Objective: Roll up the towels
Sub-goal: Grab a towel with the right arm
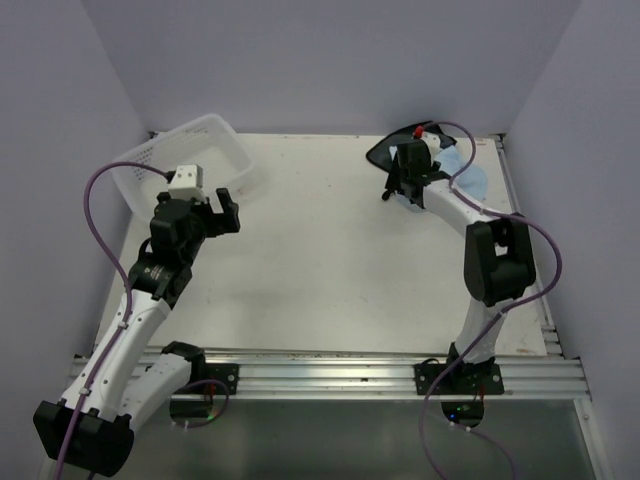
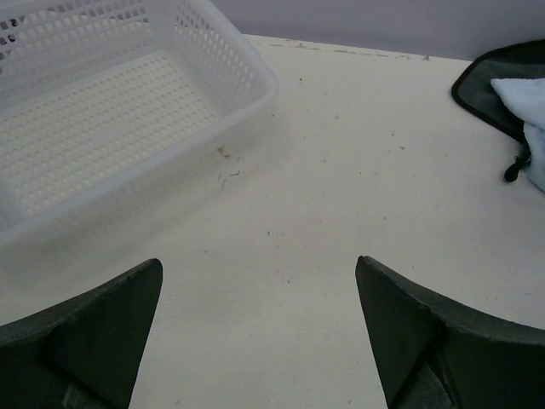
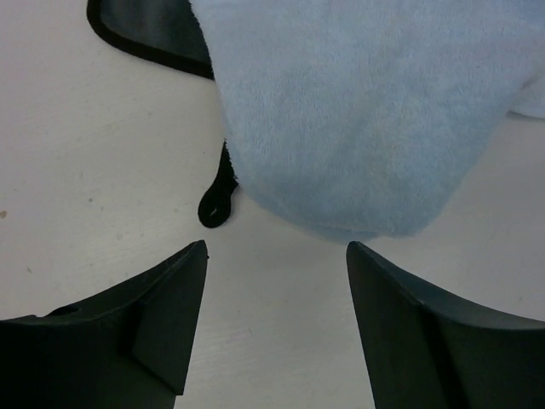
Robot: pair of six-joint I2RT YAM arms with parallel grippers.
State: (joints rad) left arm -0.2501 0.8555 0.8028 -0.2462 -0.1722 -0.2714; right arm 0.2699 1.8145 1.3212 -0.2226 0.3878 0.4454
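Left gripper and right gripper gape empty; blue towel partly hides dark towel.

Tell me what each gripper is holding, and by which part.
Nothing is held. The left gripper is open near the basket; the right gripper is open, just short of the edge of the blue towel.
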